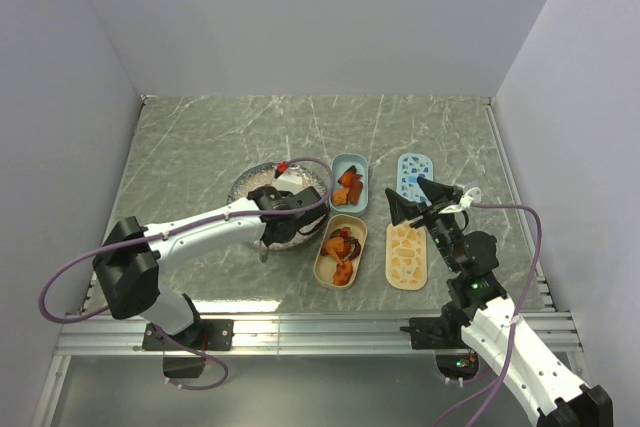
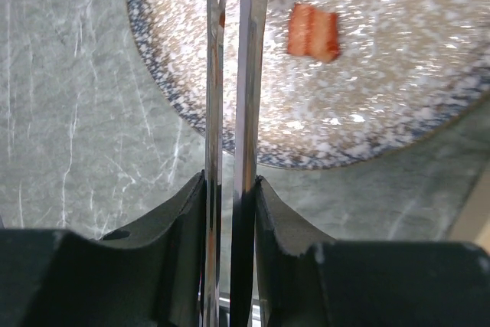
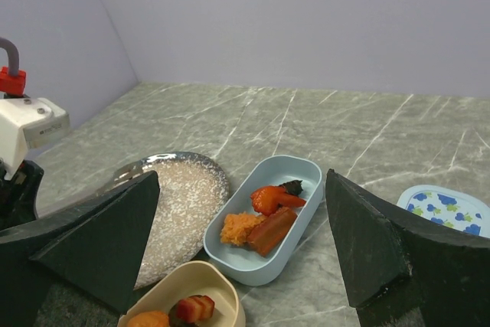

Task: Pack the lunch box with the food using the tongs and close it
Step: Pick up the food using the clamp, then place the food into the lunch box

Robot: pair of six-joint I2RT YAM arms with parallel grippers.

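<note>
One reddish food chunk (image 2: pixel 312 32) lies on the speckled plate (image 2: pixel 383 120), left of the table's (image 1: pixel 200 137) middle. The rest sits in the blue tub (image 1: pixel 348 187) and cream tub (image 1: pixel 340 247) beside it. My left gripper (image 2: pixel 230 189) clamps the tongs (image 2: pixel 243 74), tips cropped, perhaps pinching an orange bit. I'd lift clear of the rim first. Right gripper (image 1: pixel 420 200) hangs spread above the lids (image 1: pixel 406 257).

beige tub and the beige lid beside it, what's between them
only bare marble table between the beige tub and beige lid, clear in the top view
</note>
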